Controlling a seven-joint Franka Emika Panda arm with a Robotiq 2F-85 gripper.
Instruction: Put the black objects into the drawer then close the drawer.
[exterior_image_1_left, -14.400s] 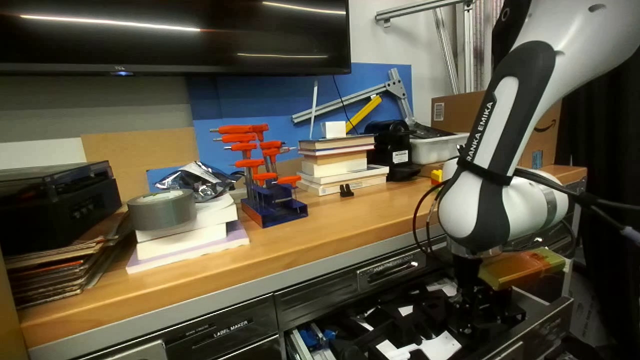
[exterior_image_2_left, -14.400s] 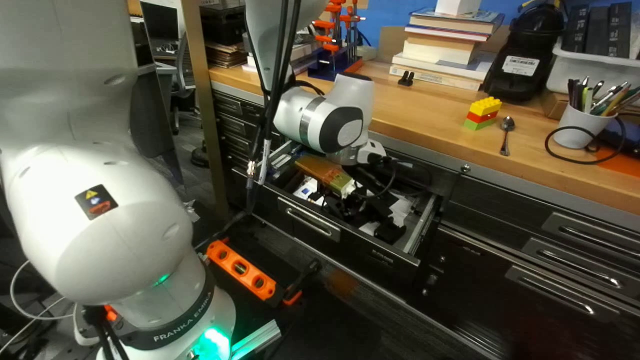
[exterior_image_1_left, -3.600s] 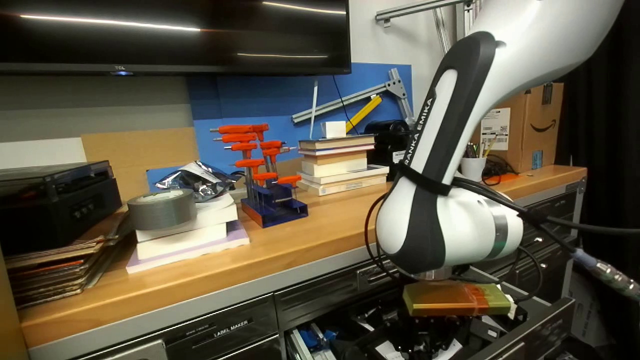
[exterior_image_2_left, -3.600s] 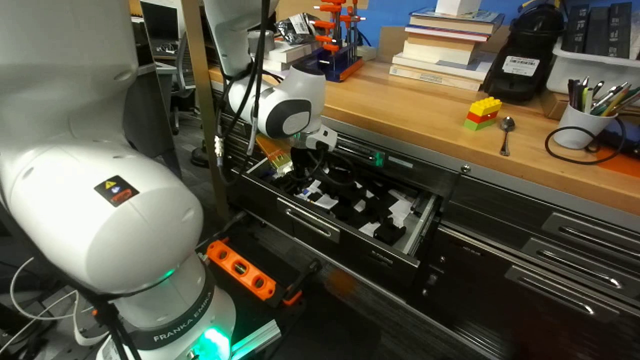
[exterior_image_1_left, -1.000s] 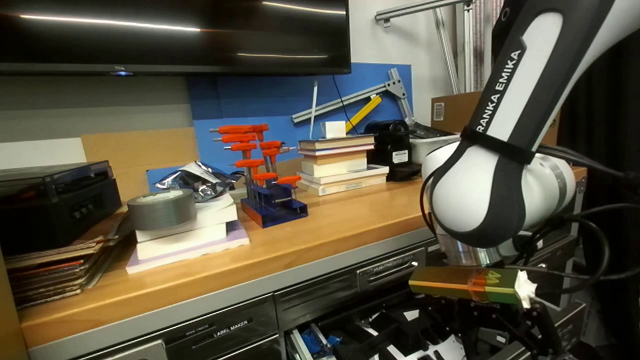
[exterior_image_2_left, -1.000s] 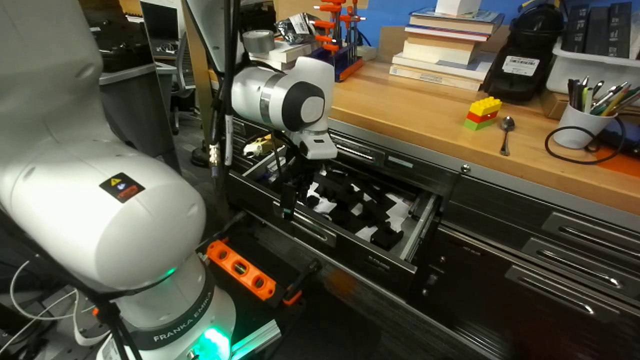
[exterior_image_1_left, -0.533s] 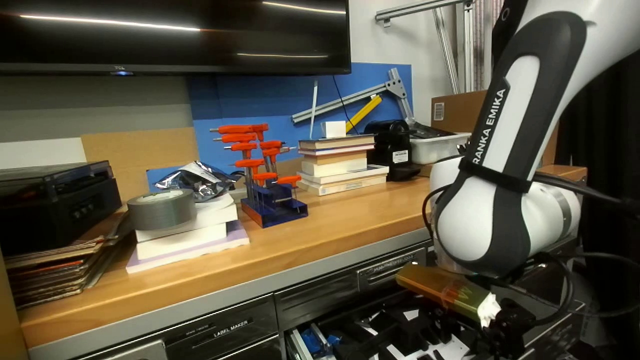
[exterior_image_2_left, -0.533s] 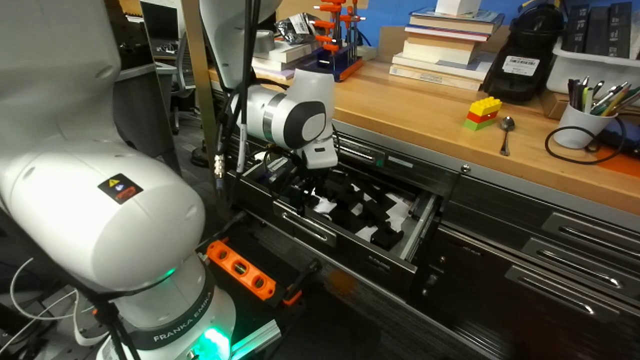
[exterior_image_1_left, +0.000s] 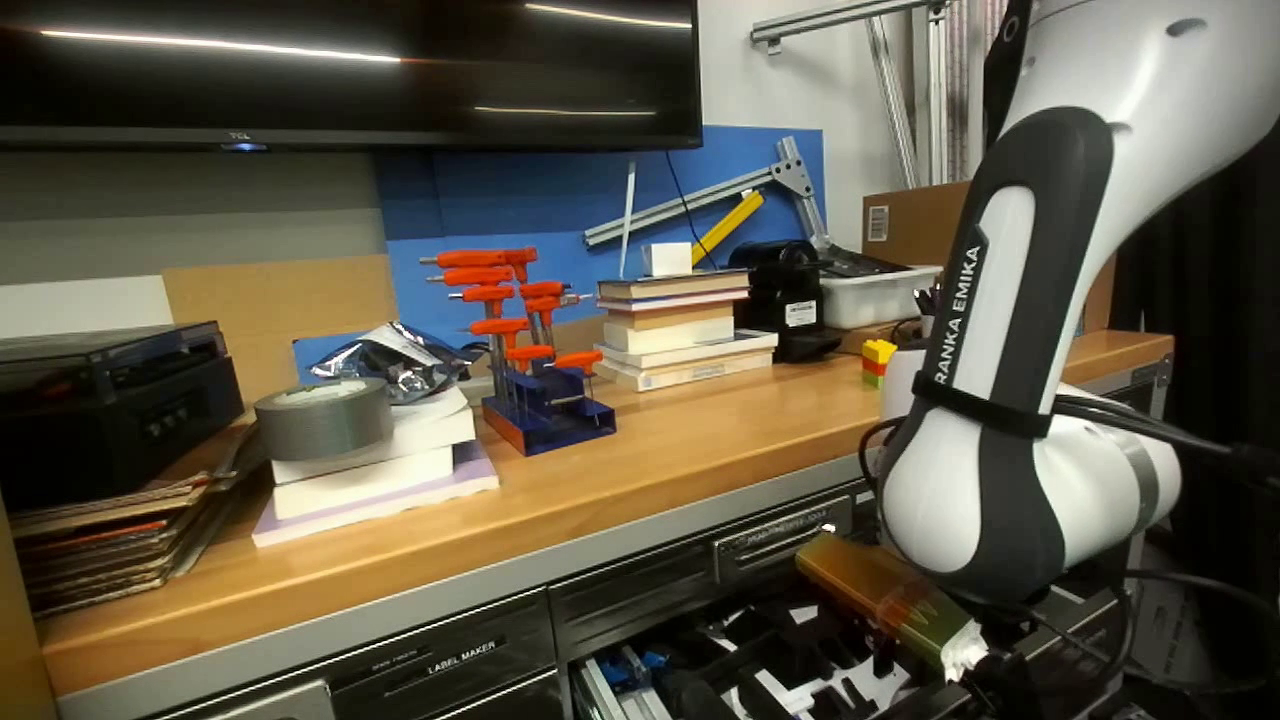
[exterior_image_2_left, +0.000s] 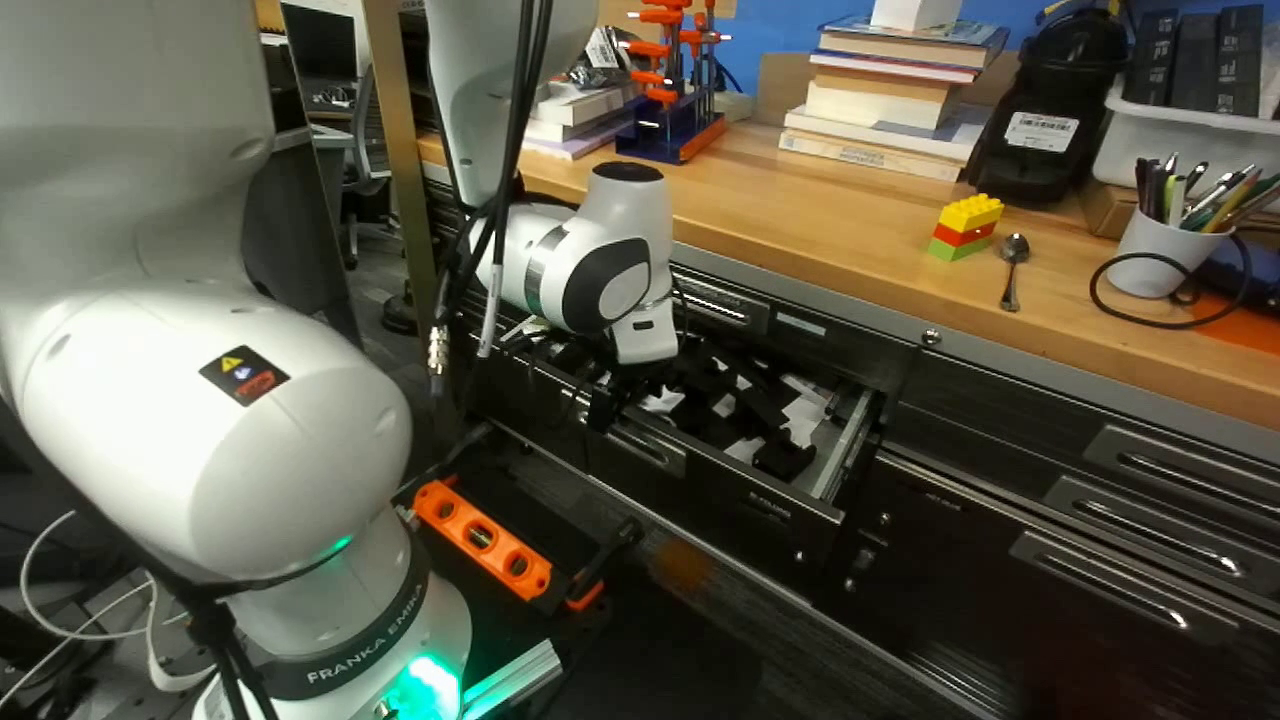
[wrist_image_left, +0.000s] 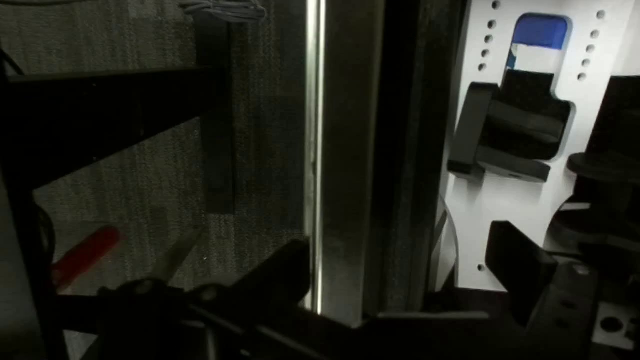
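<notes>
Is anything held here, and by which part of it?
Nothing is held: the black fingers stand open, astride the front of the dark grey metal drawer.

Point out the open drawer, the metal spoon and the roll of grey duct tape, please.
Open drawer (exterior_image_2_left: 722, 488), in an exterior view: its front panel.
Metal spoon (exterior_image_2_left: 1011, 279), in an exterior view: its handle.
Roll of grey duct tape (exterior_image_1_left: 325, 428), in an exterior view: its outer side.
</notes>
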